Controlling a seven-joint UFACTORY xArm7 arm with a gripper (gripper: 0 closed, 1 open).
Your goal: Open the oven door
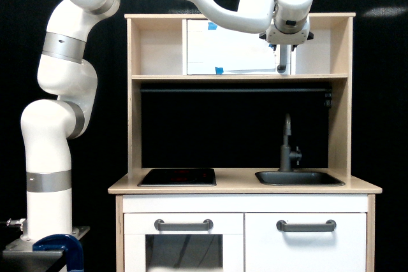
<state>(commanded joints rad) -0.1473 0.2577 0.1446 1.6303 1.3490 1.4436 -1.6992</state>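
Your oven door [233,52] sits shut in the upper shelf, at 12 o'clock above the sink [299,178]. The hand [285,44] hovers at its grey handle [281,65]; grip unclear. Pulling remains.

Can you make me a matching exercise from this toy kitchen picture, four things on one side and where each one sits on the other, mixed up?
Things:
1. oven door
2. sink
3. hob
4. blue clamp

Places:
A. counter, exterior view's left
B. upper shelf, behind the gripper
C. by the arm's base
D. counter, exterior view's right

Pairs: 1-B, 2-D, 3-A, 4-C
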